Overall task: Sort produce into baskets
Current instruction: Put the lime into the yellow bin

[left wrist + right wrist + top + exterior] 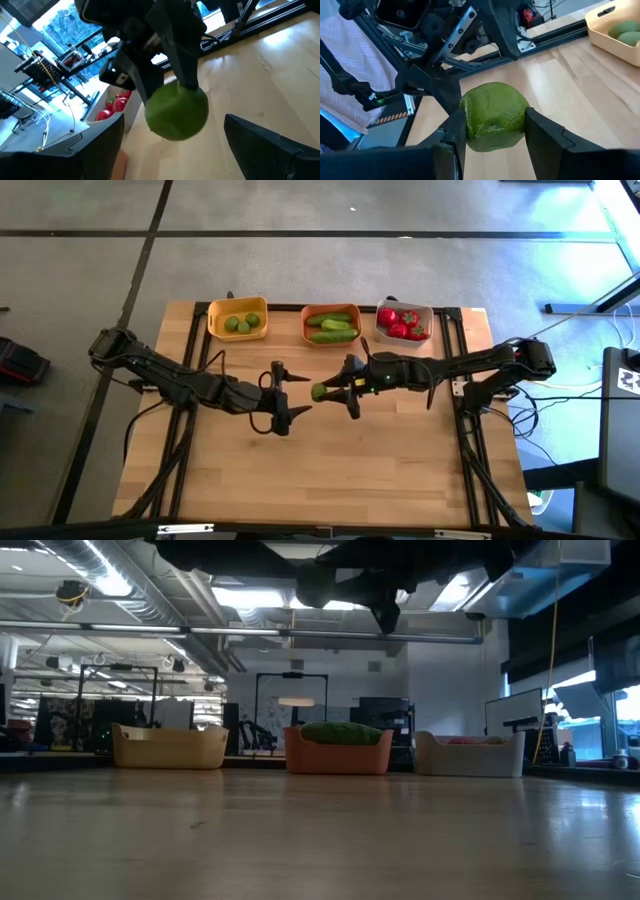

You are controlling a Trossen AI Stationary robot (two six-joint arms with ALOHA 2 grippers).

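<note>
Overhead and wrist views of a two-arm station at a wooden table [330, 470]. The right gripper [330, 390] is clamped on a lime [319, 391], its two dark fingers [547, 132] pressing opposite sides of the fruit, which is held clear of the tabletop above mid-table. Directly facing it, the left gripper [287, 393] stands with its fingers [260, 142] spread wide apart; the lime lies just beyond their tips, on the line of the gap between them, not touching either finger. Beyond both grippers, along the far edge of the table, three baskets stand in a row. The yellow basket [237, 320], on the left gripper's side, contains limes. The orange basket [331, 326], straight behind the held lime, contains green cucumbers [333, 325]. The white basket [404, 322], on the right gripper's side, contains red tomatoes [400, 321]. In the table-level view the three baskets show in the same order, with both arms dark overhead.
</note>
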